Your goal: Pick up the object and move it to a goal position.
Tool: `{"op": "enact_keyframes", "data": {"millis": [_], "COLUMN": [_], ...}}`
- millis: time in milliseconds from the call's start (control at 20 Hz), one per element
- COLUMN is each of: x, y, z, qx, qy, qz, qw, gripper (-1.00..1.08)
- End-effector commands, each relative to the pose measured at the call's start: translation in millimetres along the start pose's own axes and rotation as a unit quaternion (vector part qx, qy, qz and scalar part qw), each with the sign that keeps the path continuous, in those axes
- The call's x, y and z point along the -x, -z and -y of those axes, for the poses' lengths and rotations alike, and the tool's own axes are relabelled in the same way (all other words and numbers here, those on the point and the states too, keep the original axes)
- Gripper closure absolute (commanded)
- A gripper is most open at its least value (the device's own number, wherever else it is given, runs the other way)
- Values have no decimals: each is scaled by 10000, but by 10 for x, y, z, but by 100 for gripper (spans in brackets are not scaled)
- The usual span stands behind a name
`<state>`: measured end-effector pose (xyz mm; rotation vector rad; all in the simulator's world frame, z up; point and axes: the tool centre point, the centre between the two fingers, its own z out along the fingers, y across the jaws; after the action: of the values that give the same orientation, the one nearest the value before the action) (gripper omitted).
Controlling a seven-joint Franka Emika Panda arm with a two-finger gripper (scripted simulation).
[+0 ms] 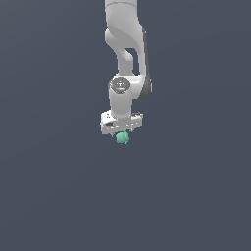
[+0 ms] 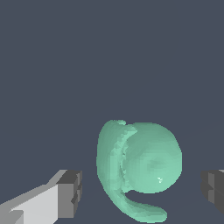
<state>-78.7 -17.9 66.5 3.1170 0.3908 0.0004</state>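
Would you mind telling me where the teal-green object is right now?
In the exterior view the teal-green object sits near the centre, directly beneath the white gripper. The wrist view shows it in the gap between the two open fingers, touching neither.

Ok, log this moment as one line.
phase: pre-grasp | gripper: open, jaws either side of the object | object: teal blob, ungrasped, clear gaps to both jaws | arm: directly above the object
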Motion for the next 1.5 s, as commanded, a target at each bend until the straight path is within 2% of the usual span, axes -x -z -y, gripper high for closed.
{"op": "enact_keyframes", "data": {"millis": [0, 350, 400, 1050, 1450], "x": [8, 3, 3, 8, 66], "y": [-125, -267, -267, -239, 7], "z": [1, 3, 3, 4, 66], "qx": [-1, -1, -1, 1, 1], "qy": [4, 14, 14, 10, 10], "qz": [2, 1, 1, -2, -2], "qw": [10000, 10000, 10000, 10000, 10000], "gripper": [-92, -92, 108, 108, 108]}}
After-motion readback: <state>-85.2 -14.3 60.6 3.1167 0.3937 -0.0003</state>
